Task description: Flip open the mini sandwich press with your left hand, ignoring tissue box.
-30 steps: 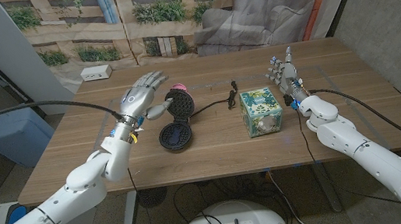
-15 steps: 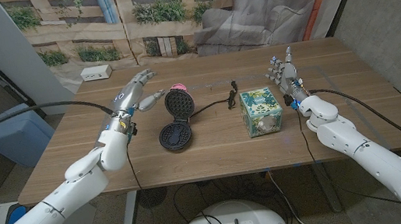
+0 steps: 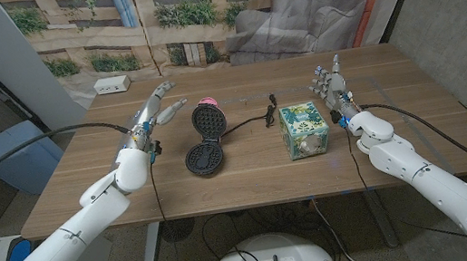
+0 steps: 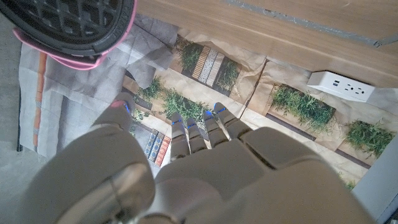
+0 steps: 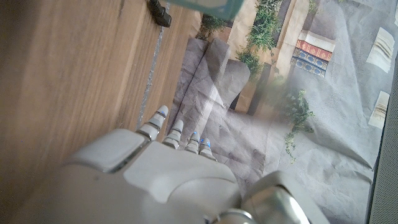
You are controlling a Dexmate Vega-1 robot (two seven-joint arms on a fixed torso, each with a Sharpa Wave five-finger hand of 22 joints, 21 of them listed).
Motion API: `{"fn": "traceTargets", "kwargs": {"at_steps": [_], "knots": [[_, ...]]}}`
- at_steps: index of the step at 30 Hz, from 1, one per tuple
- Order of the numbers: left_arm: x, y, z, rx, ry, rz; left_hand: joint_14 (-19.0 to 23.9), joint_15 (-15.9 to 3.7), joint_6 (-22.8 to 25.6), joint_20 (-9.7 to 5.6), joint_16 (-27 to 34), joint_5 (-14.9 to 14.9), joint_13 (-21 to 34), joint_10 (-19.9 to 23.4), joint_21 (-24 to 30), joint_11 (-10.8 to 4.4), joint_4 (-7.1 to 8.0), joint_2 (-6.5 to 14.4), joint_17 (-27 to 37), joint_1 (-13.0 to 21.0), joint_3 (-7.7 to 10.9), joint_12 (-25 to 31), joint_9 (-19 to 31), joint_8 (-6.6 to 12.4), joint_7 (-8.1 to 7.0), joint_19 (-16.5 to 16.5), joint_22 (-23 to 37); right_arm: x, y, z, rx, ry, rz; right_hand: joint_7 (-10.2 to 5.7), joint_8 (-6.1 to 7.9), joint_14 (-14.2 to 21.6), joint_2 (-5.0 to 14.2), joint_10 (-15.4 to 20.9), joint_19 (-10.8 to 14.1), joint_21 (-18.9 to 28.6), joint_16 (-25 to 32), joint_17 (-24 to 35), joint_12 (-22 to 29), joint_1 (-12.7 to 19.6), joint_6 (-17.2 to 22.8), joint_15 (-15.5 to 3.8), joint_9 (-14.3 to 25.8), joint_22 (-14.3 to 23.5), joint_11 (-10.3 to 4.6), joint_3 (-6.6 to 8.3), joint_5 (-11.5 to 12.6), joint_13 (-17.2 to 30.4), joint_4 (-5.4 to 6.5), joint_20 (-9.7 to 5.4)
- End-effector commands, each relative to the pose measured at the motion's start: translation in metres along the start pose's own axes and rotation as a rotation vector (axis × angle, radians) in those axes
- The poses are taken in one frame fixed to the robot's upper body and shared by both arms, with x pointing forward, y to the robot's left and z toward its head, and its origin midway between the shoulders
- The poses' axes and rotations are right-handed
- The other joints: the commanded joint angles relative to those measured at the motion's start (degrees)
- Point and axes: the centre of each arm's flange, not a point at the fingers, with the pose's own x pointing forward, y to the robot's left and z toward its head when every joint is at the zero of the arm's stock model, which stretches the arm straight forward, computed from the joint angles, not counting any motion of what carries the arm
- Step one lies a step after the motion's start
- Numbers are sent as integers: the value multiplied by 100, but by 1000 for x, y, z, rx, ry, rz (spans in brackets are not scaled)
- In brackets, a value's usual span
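Left hand (image 3: 157, 107) raised, fingers apart, beside sandwich press (image 3: 205, 139)

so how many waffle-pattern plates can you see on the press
2: the lid plate, tilted up at the back of the open mini sandwich press, and the base plate, lying flat on the table nearer the robot.

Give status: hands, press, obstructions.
Left hand open, clear of pink round mini sandwich press. Press lid up. Right hand open. Green floral tissue box aside.

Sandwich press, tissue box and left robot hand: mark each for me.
Sandwich press (image 3: 204, 159), head view, on its lower plate.
Tissue box (image 3: 304, 129), head view, on its patterned top.
Left robot hand (image 3: 156, 110), head view, on its back.
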Motion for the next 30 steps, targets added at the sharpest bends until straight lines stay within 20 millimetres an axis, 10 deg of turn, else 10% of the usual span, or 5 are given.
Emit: {"fn": "traceTargets", "kwargs": {"at_steps": [1, 30], "knots": [[2, -9, -21, -210, 51, 26, -92, -43, -130, -317, -3, -47, 12, -100, -32, 9, 63, 47, 27, -219, -99, -14, 20, -30, -1, -127, 20, 0, 0, 0, 0, 0, 0, 9, 26, -40, 516, -19, 33, -12, 9, 12, 14, 18, -41, -132, 27, 17, -5, -42, 26, 20, 10, 36], [18, -56, -43, -622, 223, 41, -524, 37, -817, -307, 12, -12, 8, -444, 2, 144, 403, 378, 47, -1171, -245, -9, 2, -51, 210, -670, 26, 0, 0, 0, 0, 0, 0, 0, 26, -39, 517, -19, 32, -16, 9, 12, 13, 18, -41, -137, 28, 17, -5, -42, 26, 20, 10, 34]]}}
